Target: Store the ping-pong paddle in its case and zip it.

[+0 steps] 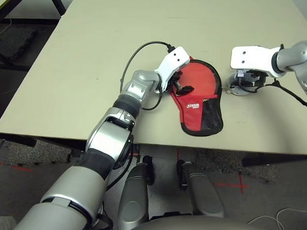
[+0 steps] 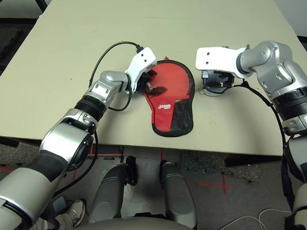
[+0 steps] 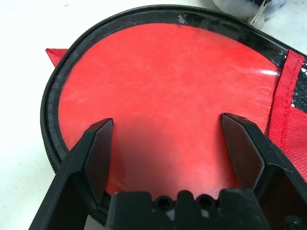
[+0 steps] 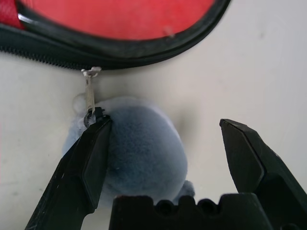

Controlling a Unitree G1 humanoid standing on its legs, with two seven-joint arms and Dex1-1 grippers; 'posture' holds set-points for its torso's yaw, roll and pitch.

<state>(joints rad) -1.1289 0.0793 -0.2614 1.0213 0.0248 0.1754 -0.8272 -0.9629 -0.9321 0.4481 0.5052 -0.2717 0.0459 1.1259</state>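
- The paddle [image 3: 158, 96] already lies with its red face inside the open case [image 1: 201, 111]. The step in hand, as I judge it, is to get hold of the zip pull and run it round the rim.
- The left gripper [image 3: 168, 143] has its fingers spread wide and holds nothing. The red face of the paddle lies between and beyond the two fingertips, close under them, and the black zip edge of the case curves round past the tips on the far side.
- The right gripper [image 4: 165, 143] is also spread wide and empty. A pale grey pouch [image 4: 139, 153] on the table sits between its fingers, closer to one of them.
- The small metal zip pull [image 4: 89, 91] hangs from the black rim of the case just ahead of that same fingertip [image 4: 93, 143]. Its cord end seems to touch the tip, though I cannot be sure of contact.
- To do the step well, the right gripper should shift so the pull, not the pouch, sits midway between the fingers, then close on the metal tab itself.
- The grey pouch looks tied to the pull by a cord, so pinching the soft pouch would likely give a slack, wandering tug.
- The left gripper is well placed to press down on the case or paddle and keep them from sliding while the zip is drawn.
- The pull should then follow the curve of the rim, low and close to the table, so the teeth do not bind.
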